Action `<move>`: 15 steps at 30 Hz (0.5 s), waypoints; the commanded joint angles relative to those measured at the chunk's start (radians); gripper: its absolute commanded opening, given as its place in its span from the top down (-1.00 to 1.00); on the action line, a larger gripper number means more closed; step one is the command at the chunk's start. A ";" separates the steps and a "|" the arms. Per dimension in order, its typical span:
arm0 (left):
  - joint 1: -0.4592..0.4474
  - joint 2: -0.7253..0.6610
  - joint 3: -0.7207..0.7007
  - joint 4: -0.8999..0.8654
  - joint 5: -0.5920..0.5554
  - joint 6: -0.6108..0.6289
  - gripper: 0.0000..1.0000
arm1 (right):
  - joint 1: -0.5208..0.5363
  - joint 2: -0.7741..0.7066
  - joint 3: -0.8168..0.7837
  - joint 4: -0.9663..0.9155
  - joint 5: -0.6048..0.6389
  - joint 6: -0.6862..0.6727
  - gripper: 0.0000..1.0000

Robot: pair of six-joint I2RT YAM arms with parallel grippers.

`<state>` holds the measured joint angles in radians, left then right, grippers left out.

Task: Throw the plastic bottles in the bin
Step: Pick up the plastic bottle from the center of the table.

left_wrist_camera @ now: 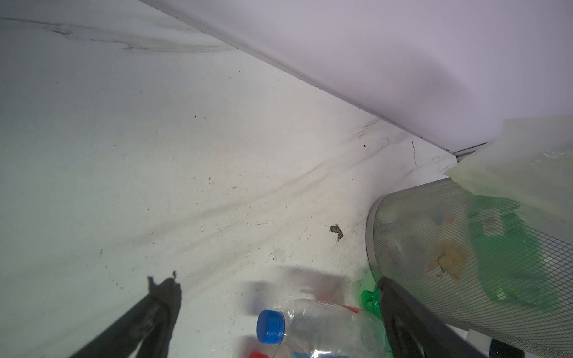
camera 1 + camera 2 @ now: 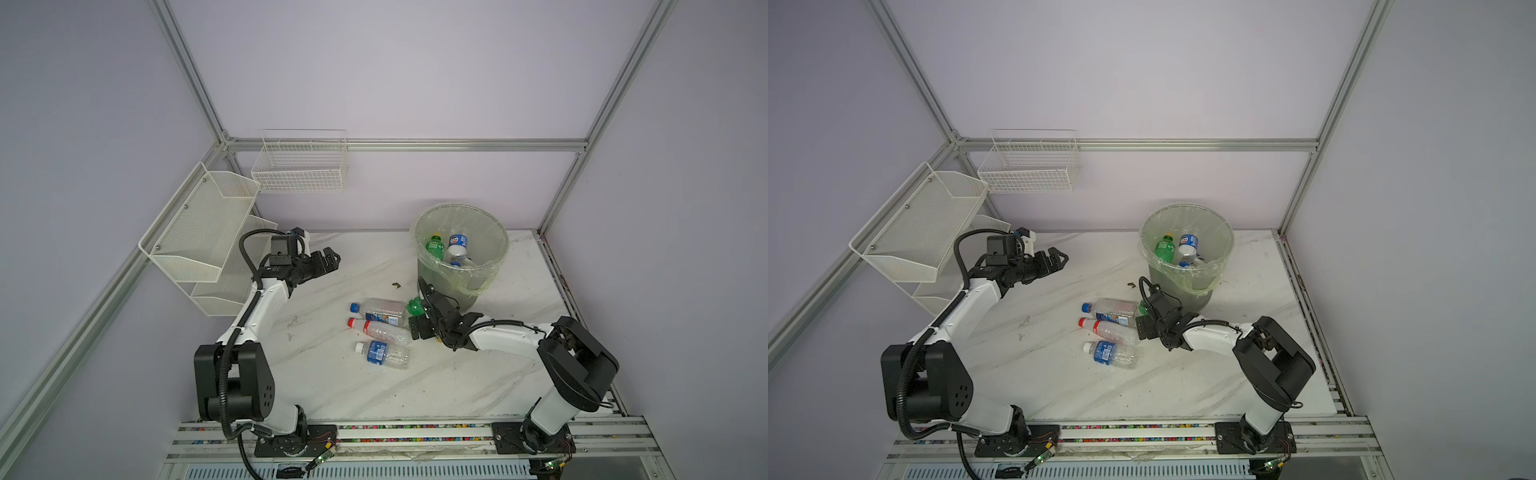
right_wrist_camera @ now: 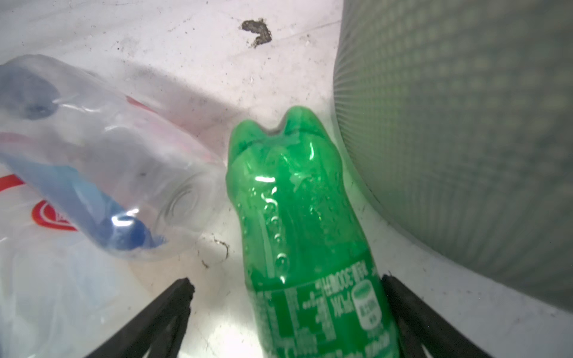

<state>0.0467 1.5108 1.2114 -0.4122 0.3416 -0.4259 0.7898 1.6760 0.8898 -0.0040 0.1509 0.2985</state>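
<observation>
Jaws of the right gripper (image 3: 286, 279) straddle, unclosed, a green bottle (image 3: 294, 201) at eight o'clock of the bin (image 2: 438, 280) (left gripper (image 2: 332, 258) gapes idle); an off-centre squeeze could squirt it away.

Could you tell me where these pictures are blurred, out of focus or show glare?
Right wrist view: the green bottle is sharp with small glare spots, while the bin wall beside it is out of focus. Left wrist view: the blue-capped bottle has a blurred smear beside it. Both top views: even, soft light, faint shadows.
</observation>
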 commanded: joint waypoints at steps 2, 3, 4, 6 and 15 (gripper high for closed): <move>0.009 0.003 -0.023 0.027 0.019 0.007 -1.00 | -0.006 0.045 0.038 -0.030 0.003 -0.048 -0.94; 0.009 0.000 -0.023 0.026 0.019 0.007 -1.00 | -0.006 0.055 0.041 -0.030 0.000 -0.047 -0.93; 0.009 -0.001 -0.023 0.024 0.020 0.008 -1.00 | -0.006 0.062 0.043 -0.031 -0.005 -0.047 -0.91; 0.008 -0.002 -0.023 0.025 0.018 0.008 -1.00 | -0.006 0.066 0.042 -0.026 -0.015 -0.048 -0.89; 0.008 -0.002 -0.021 0.024 0.021 0.006 -1.00 | -0.007 0.024 -0.006 -0.018 -0.052 -0.044 -0.59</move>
<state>0.0479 1.5127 1.2114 -0.4122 0.3447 -0.4259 0.7898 1.7321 0.9047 -0.0128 0.1173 0.2592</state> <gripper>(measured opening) 0.998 0.798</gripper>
